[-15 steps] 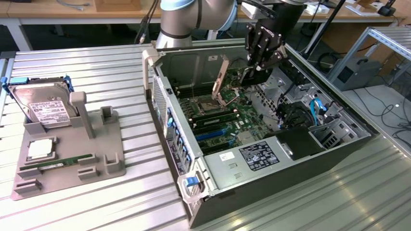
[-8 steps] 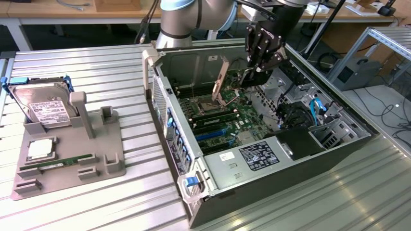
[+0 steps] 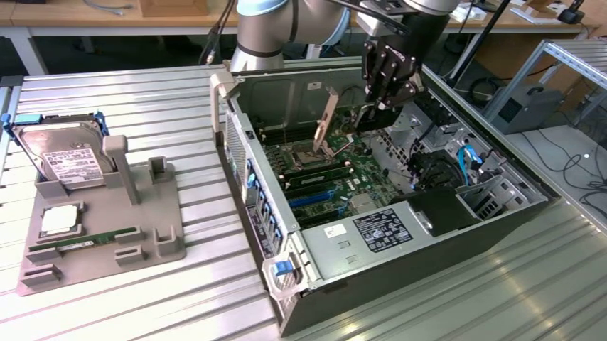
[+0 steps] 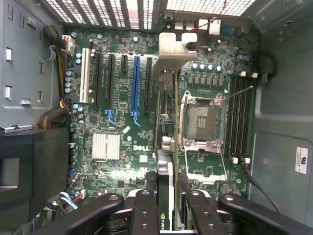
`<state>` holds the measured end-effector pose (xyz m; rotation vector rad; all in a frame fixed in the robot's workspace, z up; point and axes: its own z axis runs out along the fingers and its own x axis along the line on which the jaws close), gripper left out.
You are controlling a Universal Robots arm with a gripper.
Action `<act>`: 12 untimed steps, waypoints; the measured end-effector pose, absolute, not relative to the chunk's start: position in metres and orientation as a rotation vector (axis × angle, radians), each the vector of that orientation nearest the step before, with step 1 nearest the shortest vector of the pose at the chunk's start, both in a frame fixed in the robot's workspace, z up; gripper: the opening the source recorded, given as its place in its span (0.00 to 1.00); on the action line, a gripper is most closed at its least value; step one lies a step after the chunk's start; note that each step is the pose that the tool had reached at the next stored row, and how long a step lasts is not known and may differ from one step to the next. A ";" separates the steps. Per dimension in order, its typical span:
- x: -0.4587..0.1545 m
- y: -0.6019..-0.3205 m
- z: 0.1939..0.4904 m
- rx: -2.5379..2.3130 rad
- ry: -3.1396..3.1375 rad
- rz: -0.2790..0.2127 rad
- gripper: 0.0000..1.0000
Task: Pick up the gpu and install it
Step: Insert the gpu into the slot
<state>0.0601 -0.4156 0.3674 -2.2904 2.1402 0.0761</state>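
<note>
Ribbed metal table [image 3: 124,298] in a workshop carries an open dark computer case [image 3: 399,284] lying on its side. Inside it hangs the gpu [image 3: 328,124] [image 4: 165,166], a thin flat expansion card with a silvery metal bracket, clenched on edge between the black jaws of the grey robot arm [image 3: 270,32]. Its long axis runs along the black and blue expansion slots [image 4: 135,83], bracket end toward the case's vented rear wall. It sits over the green motherboard [image 3: 365,162] [image 4: 122,169], beside the silver processor socket [image 4: 203,120]. Whether it touches a slot cannot be told. Well apart, toward the exterior view's left, a grey holder [image 3: 142,241] holds a boxy silver hard drive [image 3: 67,160] and a narrow green memory stick [image 3: 81,244]. Wooden desks [image 3: 95,14] stand far behind.
</note>
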 end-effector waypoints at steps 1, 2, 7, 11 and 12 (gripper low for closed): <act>0.060 -0.416 0.367 -2.290 2.140 0.076 0.27; 0.060 -0.416 0.367 -2.290 2.140 0.076 0.27; 0.060 -0.417 0.365 -2.290 2.140 0.076 0.27; 0.060 -0.419 0.363 -2.290 2.140 0.076 0.27; 0.060 -0.419 0.363 -2.290 2.140 0.076 0.27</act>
